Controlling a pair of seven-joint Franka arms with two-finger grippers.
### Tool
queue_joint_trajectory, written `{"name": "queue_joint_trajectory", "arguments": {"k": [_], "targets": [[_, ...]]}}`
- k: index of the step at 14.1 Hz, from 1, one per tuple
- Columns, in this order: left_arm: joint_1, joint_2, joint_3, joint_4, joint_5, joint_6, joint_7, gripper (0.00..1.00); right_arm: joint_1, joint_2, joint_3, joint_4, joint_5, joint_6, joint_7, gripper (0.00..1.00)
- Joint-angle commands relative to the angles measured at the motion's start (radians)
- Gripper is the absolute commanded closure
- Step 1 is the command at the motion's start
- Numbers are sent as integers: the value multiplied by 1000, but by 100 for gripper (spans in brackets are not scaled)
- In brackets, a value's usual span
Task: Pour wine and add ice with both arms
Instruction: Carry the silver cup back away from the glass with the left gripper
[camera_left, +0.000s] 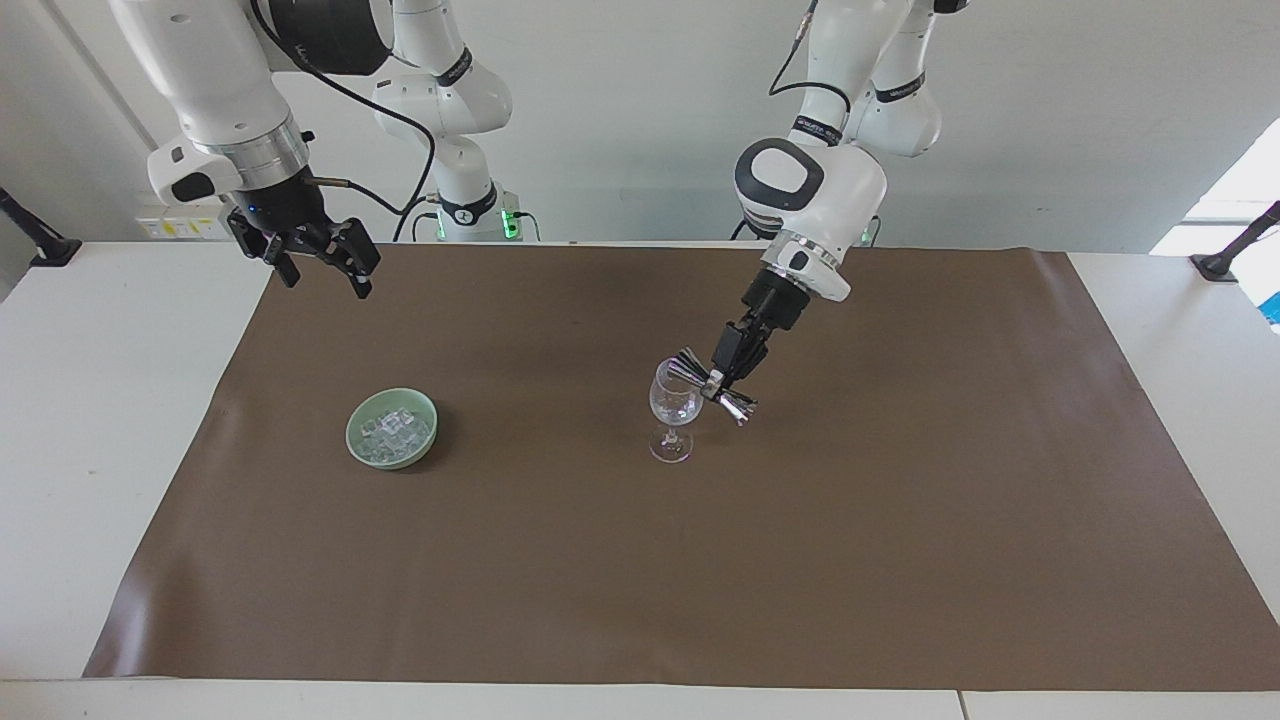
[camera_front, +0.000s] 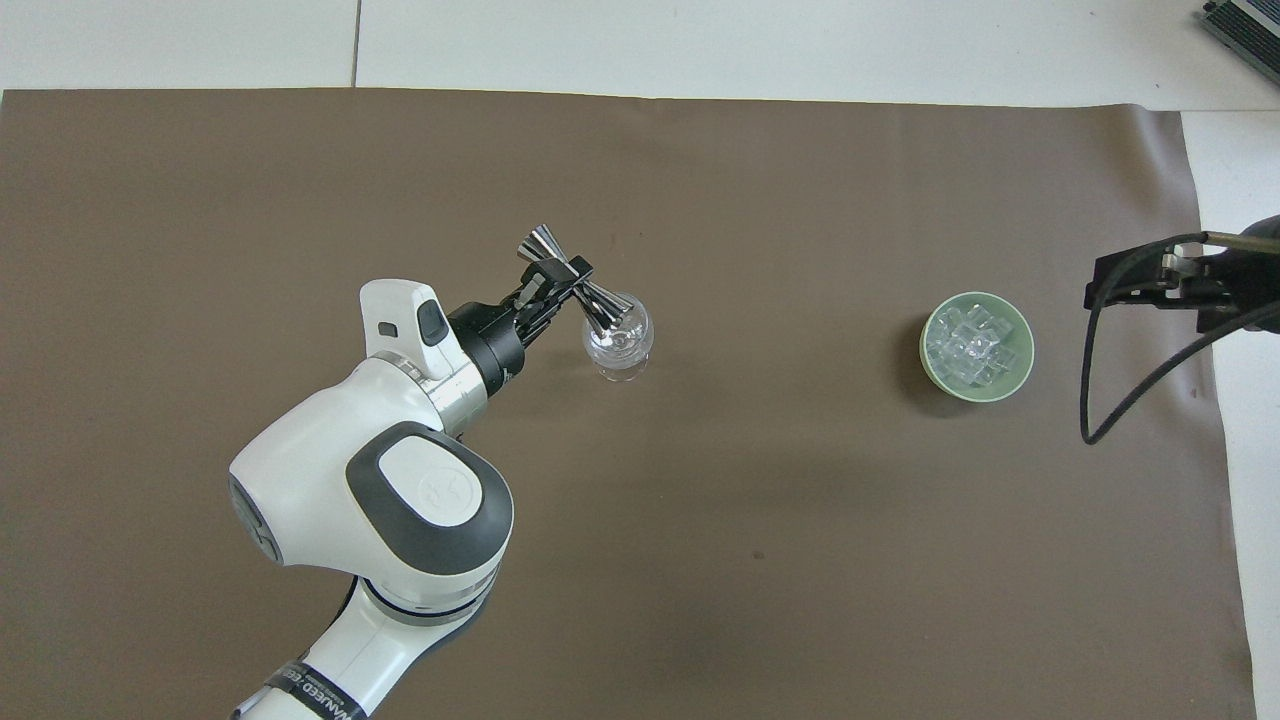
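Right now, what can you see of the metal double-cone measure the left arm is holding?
The jigger is a shiny metal hourglass shape: two cones joined at a narrow waist, with a purplish sheen in the facing view. The left gripper is shut on that waist. It is held tilted, nearly on its side, one cone's mouth at the rim of the wine glass, the other cone pointing away. Whether it touches the rim, and whether anything is flowing from it, cannot be told. It is off the table, over the brown mat.
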Motion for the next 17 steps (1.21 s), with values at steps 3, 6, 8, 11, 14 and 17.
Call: {"name": "queue_joint_trajectory", "arguments": {"k": [3, 6, 8, 11, 14, 17], "targets": [[-35, -11, 14, -1, 3, 38, 92, 100, -6, -21, 1, -23, 25, -4, -20, 0], [-33, -13, 14, 1, 3, 40, 94, 100, -6, -23, 1, -23, 23, -4, -20, 0], [-33, -13, 14, 13, 1, 40, 85, 100, -6, -21, 1, -23, 25, -4, -20, 0], [-30, -19, 14, 16, 0, 38, 73, 100, -6, -21, 1, -23, 25, -4, -20, 0], [-15, -23, 15, 21, -10, 7, -7, 100, -6, -21, 1, -23, 23, -4, -20, 0], [28, -31, 17, 19, -10, -57, -143, 100, -6, -21, 1, -23, 25, -4, -20, 0]]}}
